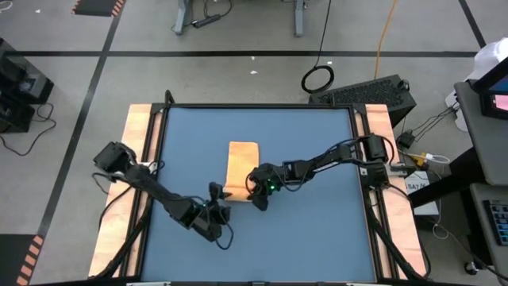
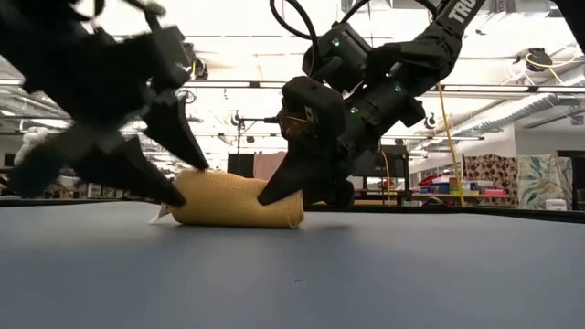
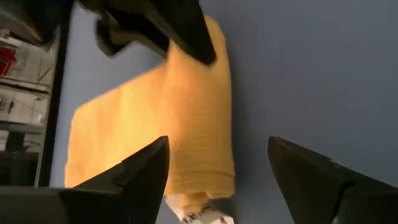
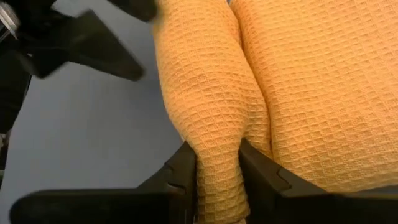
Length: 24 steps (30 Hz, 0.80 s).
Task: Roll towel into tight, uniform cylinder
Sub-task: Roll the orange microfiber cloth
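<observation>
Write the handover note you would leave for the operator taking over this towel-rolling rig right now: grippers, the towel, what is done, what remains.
Right gripper: shut on the rolled end of the towel, pinching the fold.
Left gripper: open, at the same near end, holding nothing.
Towel: mid-table, rolled up at the end near the grippers; the far part lies flat on the blue table. White tag shows at the roll's end.
Done: first turns of the roll.
Left: roll the flat part up and even it out.
</observation>
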Motion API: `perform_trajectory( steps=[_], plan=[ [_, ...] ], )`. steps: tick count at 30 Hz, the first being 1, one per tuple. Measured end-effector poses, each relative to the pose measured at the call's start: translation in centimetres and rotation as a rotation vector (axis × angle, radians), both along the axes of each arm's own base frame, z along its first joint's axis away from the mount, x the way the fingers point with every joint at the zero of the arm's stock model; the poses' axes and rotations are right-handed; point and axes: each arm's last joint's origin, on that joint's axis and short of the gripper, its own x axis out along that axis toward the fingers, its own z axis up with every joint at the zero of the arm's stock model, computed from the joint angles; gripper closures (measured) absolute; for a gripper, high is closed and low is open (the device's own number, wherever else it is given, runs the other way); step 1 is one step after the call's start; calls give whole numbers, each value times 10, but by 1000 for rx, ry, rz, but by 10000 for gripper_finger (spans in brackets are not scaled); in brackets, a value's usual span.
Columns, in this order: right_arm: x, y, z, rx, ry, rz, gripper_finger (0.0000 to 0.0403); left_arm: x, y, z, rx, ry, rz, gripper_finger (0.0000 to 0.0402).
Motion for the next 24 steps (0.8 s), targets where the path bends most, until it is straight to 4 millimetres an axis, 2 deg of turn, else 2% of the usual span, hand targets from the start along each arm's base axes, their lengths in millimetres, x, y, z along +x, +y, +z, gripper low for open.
perform_trajectory(
  steps=[7, 14, 17, 21, 24],
  plan=[
    [0, 0, 0, 5, 1, 4, 323, 6, 9, -19, 39, 62, 43, 136],
    [0, 1, 0, -18, -9, 26, 310, 12, 25, -22, -54, 86, 130, 194],
    [-1, 1, 7, -60, -36, 68, 287, 15, 31, -22, -102, 109, 141, 229],
    [-6, 3, 26, -150, -72, 160, 245, 17, 36, -22, -135, 133, 143, 277],
    [-16, 11, 44, -258, -73, 234, 217, 18, 39, -22, -158, 145, 147, 296]
  ],
)
